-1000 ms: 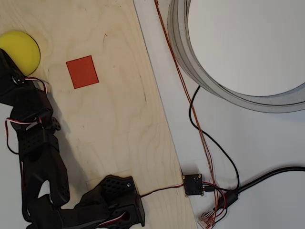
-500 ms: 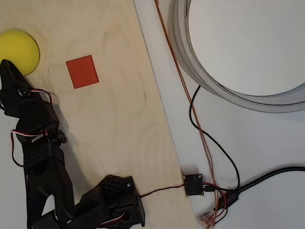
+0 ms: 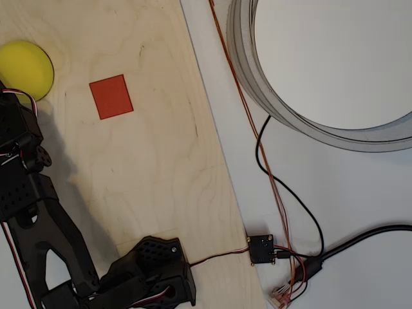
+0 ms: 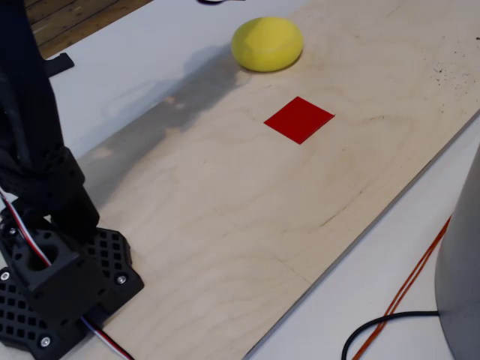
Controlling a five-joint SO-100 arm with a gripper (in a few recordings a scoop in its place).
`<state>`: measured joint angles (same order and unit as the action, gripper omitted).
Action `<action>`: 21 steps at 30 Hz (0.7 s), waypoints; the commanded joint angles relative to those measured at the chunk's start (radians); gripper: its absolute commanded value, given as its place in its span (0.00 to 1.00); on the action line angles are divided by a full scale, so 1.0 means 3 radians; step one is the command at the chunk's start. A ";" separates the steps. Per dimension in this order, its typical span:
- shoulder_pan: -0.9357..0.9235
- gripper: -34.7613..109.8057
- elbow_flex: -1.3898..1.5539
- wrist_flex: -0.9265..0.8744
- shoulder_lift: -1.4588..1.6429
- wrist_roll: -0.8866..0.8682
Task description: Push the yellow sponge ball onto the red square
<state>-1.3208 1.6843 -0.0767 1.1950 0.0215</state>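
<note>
We note the yellow sponge ball [image 3: 24,69] sits on the wooden board [image 3: 148,167], apart from the red square [image 3: 111,96], which lies right and slightly below it overhead. Gripper spread: cannot tell. A push must start from the ball's left.

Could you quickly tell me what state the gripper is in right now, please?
Gripper: cannot be told; its fingers are not visible. It holds nothing visible: the yellow sponge ball lies free on the board.
</note>
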 commanded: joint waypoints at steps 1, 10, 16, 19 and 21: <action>-0.0066 0.24 -0.0348 -0.0061 -0.0302 0.0000; -0.0046 0.24 -0.1094 -0.0644 -0.0931 -0.0174; 0.0005 0.24 -0.1120 -0.0997 -0.0961 -0.0199; 0.0020 0.24 -0.1130 -0.1243 -0.0895 -0.0235; 0.0010 0.24 -0.1161 -0.1427 -0.0869 -0.0251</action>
<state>-1.3269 1.3361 -0.4203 0.9004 -0.0291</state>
